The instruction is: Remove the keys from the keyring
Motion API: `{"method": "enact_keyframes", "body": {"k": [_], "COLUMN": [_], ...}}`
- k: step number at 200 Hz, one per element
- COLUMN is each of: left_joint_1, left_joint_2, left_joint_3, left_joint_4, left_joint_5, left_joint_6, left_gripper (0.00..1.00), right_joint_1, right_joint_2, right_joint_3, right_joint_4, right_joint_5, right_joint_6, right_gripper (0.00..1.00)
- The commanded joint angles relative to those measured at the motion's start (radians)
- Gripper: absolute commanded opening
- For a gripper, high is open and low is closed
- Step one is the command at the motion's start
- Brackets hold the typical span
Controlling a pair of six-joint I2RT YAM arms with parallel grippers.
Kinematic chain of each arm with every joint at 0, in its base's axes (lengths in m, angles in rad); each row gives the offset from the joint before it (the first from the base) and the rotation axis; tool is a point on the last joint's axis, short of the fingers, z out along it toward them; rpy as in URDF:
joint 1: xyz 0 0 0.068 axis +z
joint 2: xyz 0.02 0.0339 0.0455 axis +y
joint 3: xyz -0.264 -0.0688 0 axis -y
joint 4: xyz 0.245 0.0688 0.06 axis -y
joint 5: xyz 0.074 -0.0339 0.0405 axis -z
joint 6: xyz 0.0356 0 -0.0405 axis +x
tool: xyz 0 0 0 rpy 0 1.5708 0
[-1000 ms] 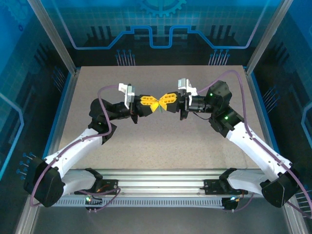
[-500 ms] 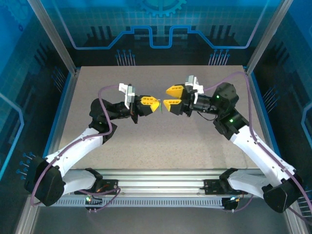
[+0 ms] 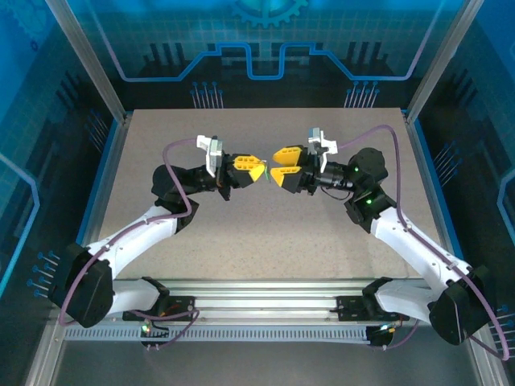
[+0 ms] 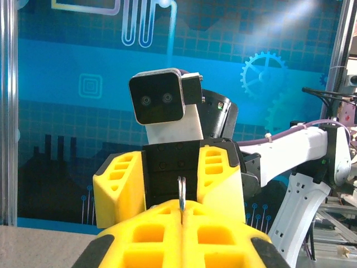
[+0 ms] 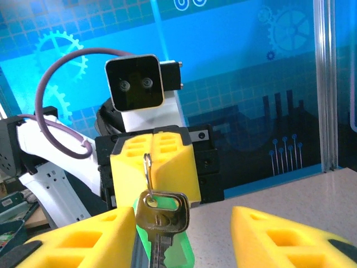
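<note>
Shiny metal key [image 5: 162,213], glossy plastic keyring [image 5: 185,252]

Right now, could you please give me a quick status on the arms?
Left gripper shut on metal ring. Right gripper open, facing it. Key and green tag hang from ring. No obstruction seen.

The table [image 3: 265,233] is a speckled beige-grey slab with blue edging down its sides; aluminium posts [image 3: 85,56] rise from its far corners, and a slotted aluminium rail [image 3: 265,293] runs along the near edge; the walls [image 3: 265,32] are translucent blue panels printed with a pale grid, gear wheels and circuit-like lines (a darker, skyline-like band sits low on them in the wrist views); the light is even, with a soft glare streak [image 4: 290,17] high on the panel in the left wrist view.
</note>
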Motion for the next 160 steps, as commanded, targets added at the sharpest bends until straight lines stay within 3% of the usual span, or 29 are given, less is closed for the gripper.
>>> {"method": "enact_keyframes", "body": {"k": [1,49,128,160], "left_joint_1": [0.005,0.005,0.006,0.005], "left_joint_2": [0.002,0.001,-0.006,-0.011], "left_joint_3": [0.004,-0.002,-0.013,-0.015], "left_joint_4": [0.071,0.085,0.094,0.091], "left_joint_5": [0.019,0.018,0.018,0.018], "left_joint_6": [-0.022,-0.027,-0.035,-0.032], "left_gripper": [0.0,0.0,0.0,0.0], "right_joint_1": [0.02,0.052,0.055,0.053], "right_joint_2": [0.011,0.049,0.049,0.044], "right_joint_3": [0.006,0.026,0.051,0.056], "right_joint_4": [0.09,0.094,0.046,0.02], "right_joint_5": [-0.041,-0.038,-0.009,0.02], "right_joint_6": [0.032,0.029,0.004,-0.005], "right_gripper": [0.47,0.45,0.11,0.07]}}
